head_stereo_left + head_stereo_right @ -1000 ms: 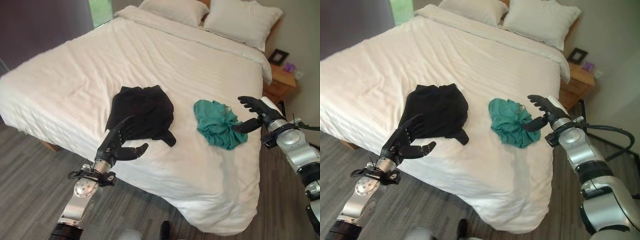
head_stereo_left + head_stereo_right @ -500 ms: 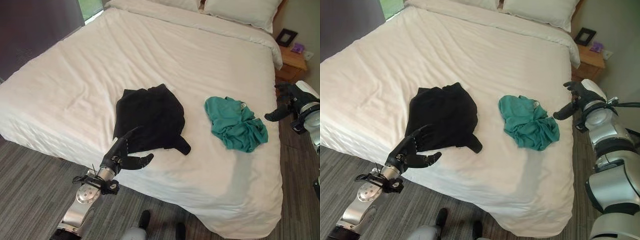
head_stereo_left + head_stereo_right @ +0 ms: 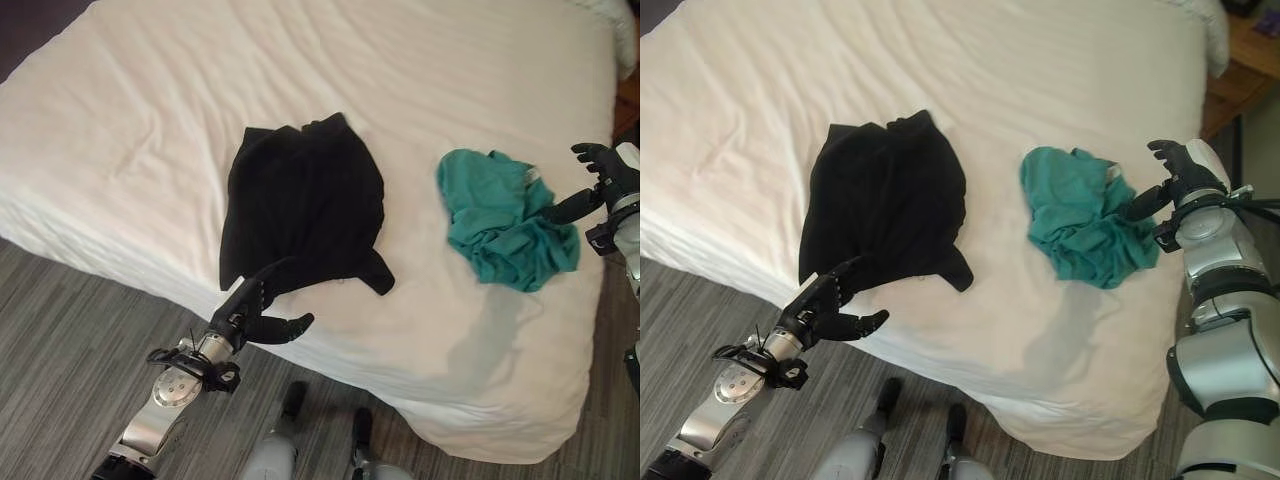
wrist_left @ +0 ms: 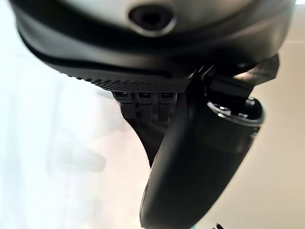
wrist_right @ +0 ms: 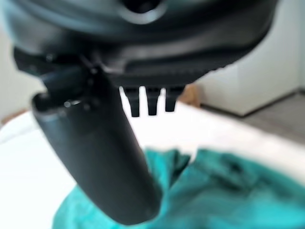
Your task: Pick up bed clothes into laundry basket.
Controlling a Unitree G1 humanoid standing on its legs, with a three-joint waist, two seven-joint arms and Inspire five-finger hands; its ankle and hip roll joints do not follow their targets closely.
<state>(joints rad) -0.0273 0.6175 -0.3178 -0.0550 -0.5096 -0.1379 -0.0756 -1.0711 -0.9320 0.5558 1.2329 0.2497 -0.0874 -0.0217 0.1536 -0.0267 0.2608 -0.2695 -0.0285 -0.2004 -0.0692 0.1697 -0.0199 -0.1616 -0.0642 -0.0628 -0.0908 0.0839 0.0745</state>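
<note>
1. Lying on the white bed (image 3: 150,120) are two crumpled garments, well apart from each other, with bare sheet between them and nothing piled on either.
2. Grey striped flooring (image 3: 60,350) runs along the near edge of the bed, and a corner of a wooden nightstand (image 3: 1245,75) shows past the bed's far right side.
3. No writing or label can be read anywhere; a small pale tag on the teal cloth is too small to make out.
4. The black garment (image 3: 300,200) sits near the bed's near edge, rumpled and matte, narrower at the far end and widening to a folded flap on its near right side.
5. The teal garment (image 3: 505,215) lies bunched in soft folds close to the bed's right edge.
6. The left hand (image 3: 252,312) hovers at the mattress edge just beside the black garment's near corner, fingers relaxed and spread, thumb out, holding nothing.
7. The right hand (image 3: 1168,180) hangs at the teal garment's right side, fingers extended and apart, thumb toward the cloth, not clasping it.
</note>
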